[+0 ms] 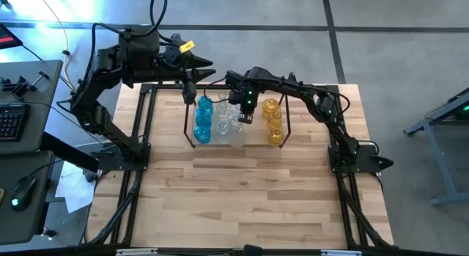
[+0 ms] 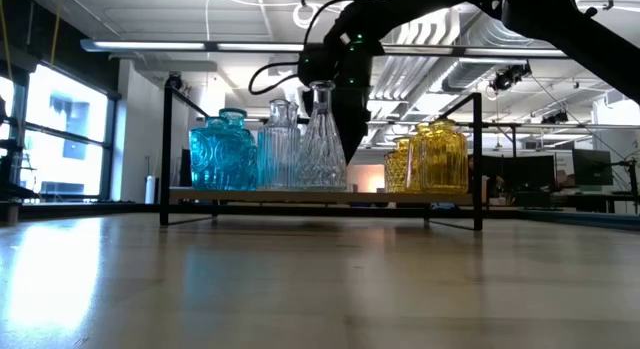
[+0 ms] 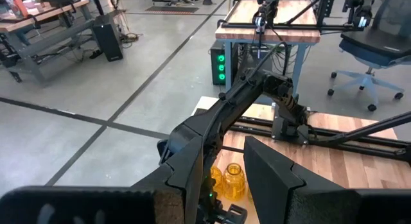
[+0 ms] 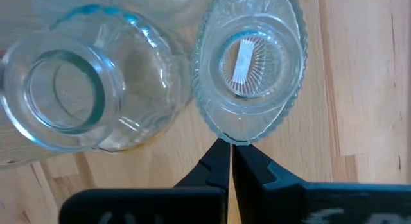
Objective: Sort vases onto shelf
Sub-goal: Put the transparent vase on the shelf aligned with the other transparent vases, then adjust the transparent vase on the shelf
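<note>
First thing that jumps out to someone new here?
The colour-sorted row of glass on the shelf: blue vases at one end, clear vases in the middle, amber vases at the other. The right gripper, shut, hangs over the clear ones; the left gripper waits beyond the shelf.

Grey concrete floor [image 1: 410, 36], dark seams; bright window [image 2: 65, 139]; ceiling ducts [image 2: 470, 29]; office chair [image 3: 376, 51].

The wooden table [image 1: 249, 190] carries the black-rod shelf [image 1: 192, 136]. On its floor stand blue vases [image 1: 203, 120], clear vases [image 1: 229, 126] under the right gripper, and amber vases [image 1: 272, 120].
</note>
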